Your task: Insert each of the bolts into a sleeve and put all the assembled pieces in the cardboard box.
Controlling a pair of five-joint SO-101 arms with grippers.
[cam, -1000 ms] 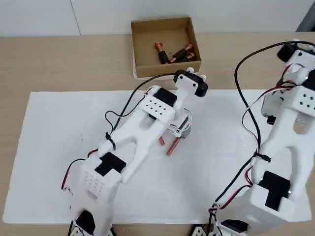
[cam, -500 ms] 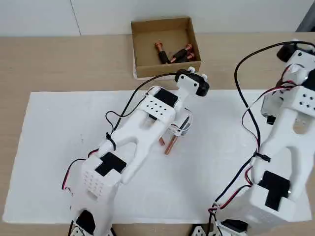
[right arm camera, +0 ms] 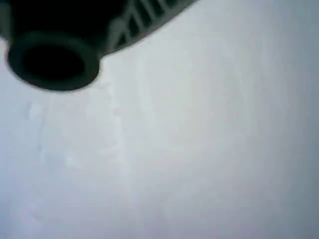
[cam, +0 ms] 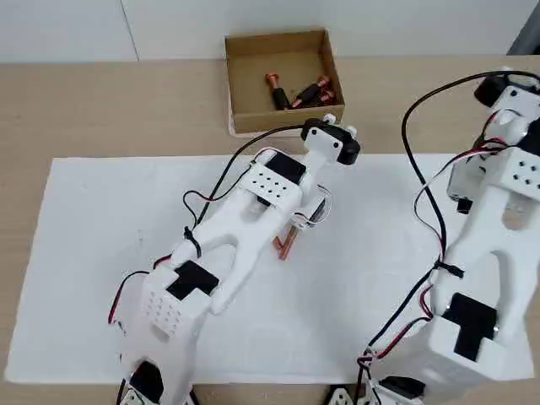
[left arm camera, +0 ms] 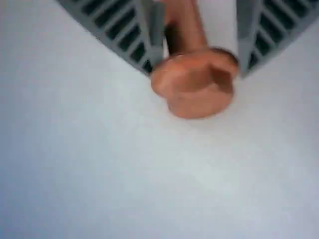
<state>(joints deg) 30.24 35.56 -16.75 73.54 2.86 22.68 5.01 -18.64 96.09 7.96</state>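
Left tool (left arm camera: 197,69) clamped on a copper bolt (left arm camera: 194,87), broad round head protruding; right tool (right arm camera: 84,30) grips a black sleeve (right arm camera: 52,62).

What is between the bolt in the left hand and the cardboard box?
In the high view: the left arm's wrist, white sheet, then a strip of bare table before the cardboard box.

We look down on the counter (cam: 101,101) from a fixed camera high on the arms' base side. It faces the cardboard box (cam: 251,99) at the far edge, with the whole white mat (cam: 101,253) spread below. The left wrist camera hangs very close over that mat, sighting past the left gripper (left arm camera: 198,67) and the bolt (left arm camera: 194,92) clamped in it. The high view shares this bolt (cam: 285,245). The right wrist camera sits equally close over the mat, with a sleeve (right arm camera: 52,84) at the edge of its picture.
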